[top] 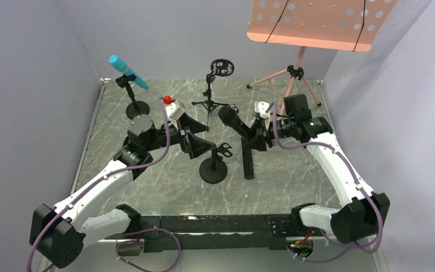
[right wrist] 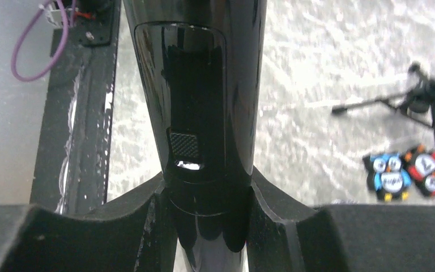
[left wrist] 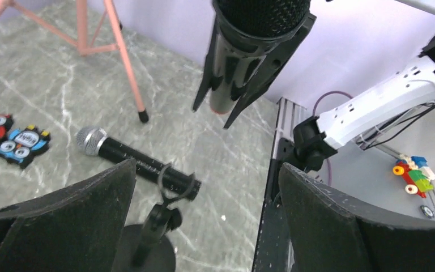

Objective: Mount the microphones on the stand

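Your left gripper (top: 199,136) has its jaws spread wide and empty, with matte black pads, close by the round-based stand (top: 213,170) and its bare forked clip. Your right gripper (right wrist: 207,218) has its jaws pinched on the glossy all-black microphone (right wrist: 204,85), held tilted above the veined grey worktop (top: 147,181). The silver-mesh microphone (left wrist: 136,161) lies flat to the right of that stand. The light blue microphone (top: 127,71) sits clipped in the far-left stand (top: 137,107).
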You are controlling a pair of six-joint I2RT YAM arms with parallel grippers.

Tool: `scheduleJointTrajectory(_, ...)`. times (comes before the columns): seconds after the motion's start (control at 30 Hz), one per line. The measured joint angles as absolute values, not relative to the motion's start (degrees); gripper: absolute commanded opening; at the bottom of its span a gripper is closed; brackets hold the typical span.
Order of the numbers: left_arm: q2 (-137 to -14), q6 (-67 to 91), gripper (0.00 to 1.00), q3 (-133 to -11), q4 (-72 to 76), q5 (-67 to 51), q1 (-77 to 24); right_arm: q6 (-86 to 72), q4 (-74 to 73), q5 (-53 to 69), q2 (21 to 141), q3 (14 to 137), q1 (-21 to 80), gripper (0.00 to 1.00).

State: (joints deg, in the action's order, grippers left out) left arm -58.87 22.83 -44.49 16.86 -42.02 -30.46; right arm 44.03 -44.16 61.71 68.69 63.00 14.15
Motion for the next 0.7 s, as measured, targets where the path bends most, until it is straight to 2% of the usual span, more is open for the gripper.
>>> scheduleJointTrajectory(0.2,-61.2,24.1,0.99,-45.0,25.3,-36.8,-38.5,39.8,-43.9,60.3,74.0,71.3,23.7,0.08)
scheduleJointTrajectory(0.27,-62.8,24.6,0.96,-45.8,28.4,-35.4,-39.7,38.2,-43.9,59.2,75.1,71.8,26.5,0.08)
scheduleJointTrajectory(0.4,-64.3,25.4,0.83,-46.2,32.3,-31.6,-41.1,35.8,-44.0,57.4,75.8,72.0,28.9,0.08)
scheduleJointTrajectory(0.7,-64.6,26.2,0.68,-45.3,37.7,-24.5,-43.3,33.1,-43.9,57.5,75.8,72.0,29.0,0.08)
